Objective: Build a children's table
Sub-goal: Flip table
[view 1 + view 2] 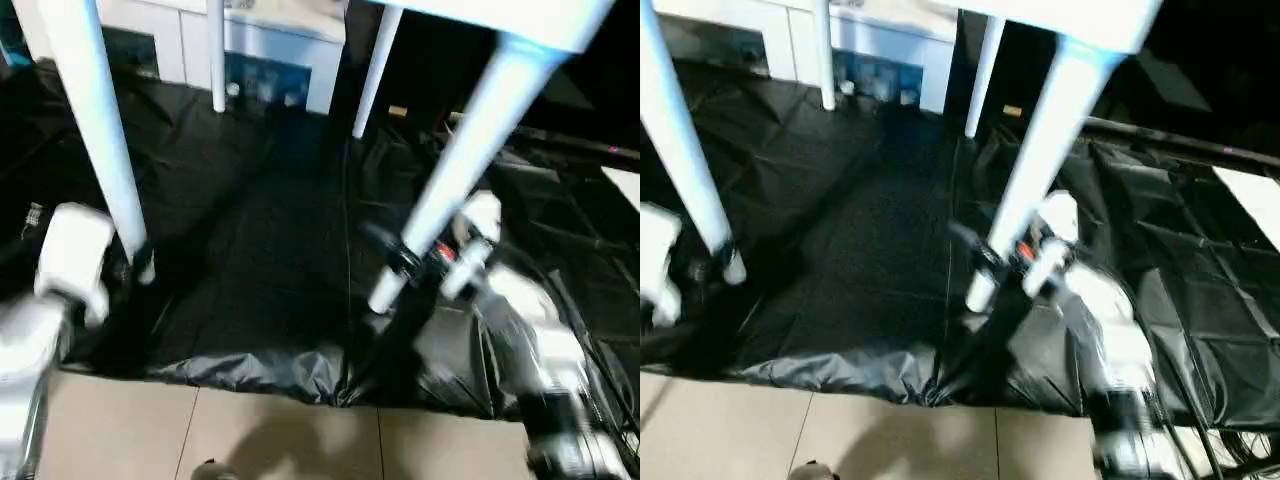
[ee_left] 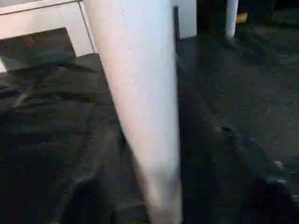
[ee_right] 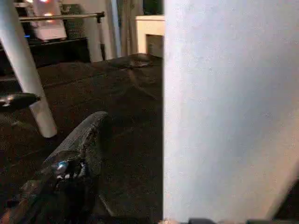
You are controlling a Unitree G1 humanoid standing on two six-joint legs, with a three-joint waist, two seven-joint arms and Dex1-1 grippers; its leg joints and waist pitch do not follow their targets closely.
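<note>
The children's table stands upright on a black sheet (image 1: 250, 250), its white top (image 1: 540, 20) at the upper edge of the head views. Two white tube legs come down near me, one on the left (image 1: 100, 130) and one on the right (image 1: 470, 140). Two more legs (image 1: 215, 50) (image 1: 375, 70) stand farther back. My left gripper (image 1: 135, 262) is right beside the foot of the left leg (image 2: 140, 93). My right gripper (image 1: 405, 262) is open around the lower part of the right leg (image 3: 224, 107). One black finger (image 3: 79, 154) stands a little apart from that leg.
A white cabinet (image 1: 270, 50) stands behind the table at the back. The black sheet ends in a crumpled edge near me, with beige floor tiles (image 1: 200, 430) in front of it. A dark rail (image 1: 1180, 140) and a white panel (image 1: 625, 185) lie to the right.
</note>
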